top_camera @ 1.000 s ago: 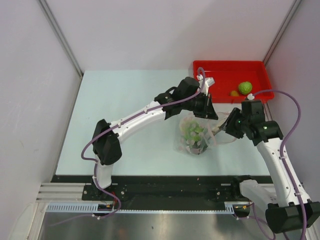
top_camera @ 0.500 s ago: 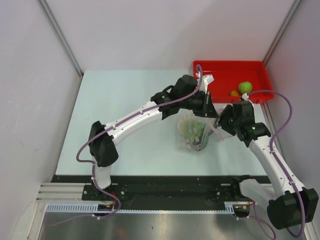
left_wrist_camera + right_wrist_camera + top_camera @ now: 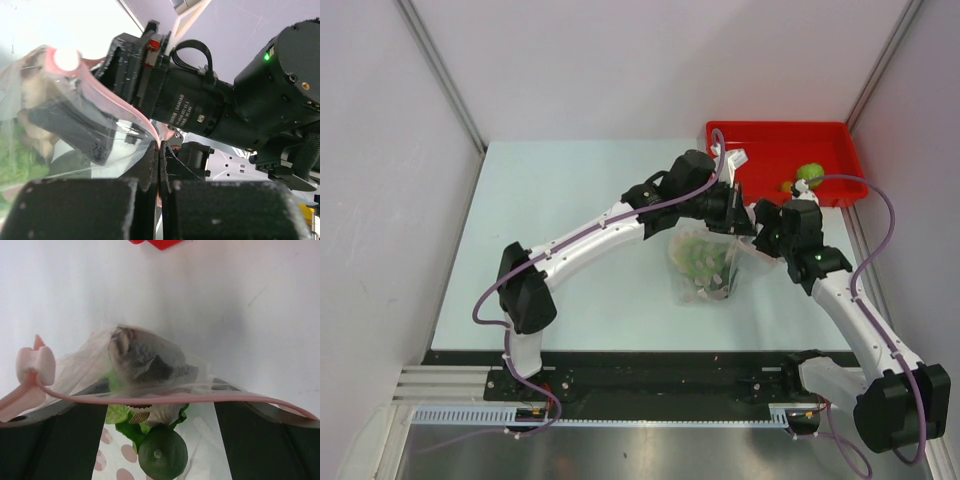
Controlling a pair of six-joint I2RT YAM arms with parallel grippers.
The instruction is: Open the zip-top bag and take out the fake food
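Zip-top bag (image 3: 705, 268): worktop (image 3: 570, 200), 3 o'clock of centre; fake food (image 3: 150, 365) inside. Left hand (image 3: 159, 150): clamped on zip strip (image 3: 200, 399). Right hand (image 3: 756, 240): spread, inside bag. Likely risk: strip slips the pinch, bag closes.

The zip-top bag (image 3: 705, 268), clear and crinkly, is stood on the table (image 3: 570, 230) with its mouth raised. Its pink zip strip (image 3: 165, 399) is pinched in the left tool (image 3: 158, 152). A grey fish (image 3: 145, 362), a leafy green piece (image 3: 120, 415) and a dark green round fruit (image 3: 162, 454) are packed inside. A light green fruit (image 3: 809, 174) and an orange fruit (image 3: 787, 186) are lying in the red tray (image 3: 770, 135).
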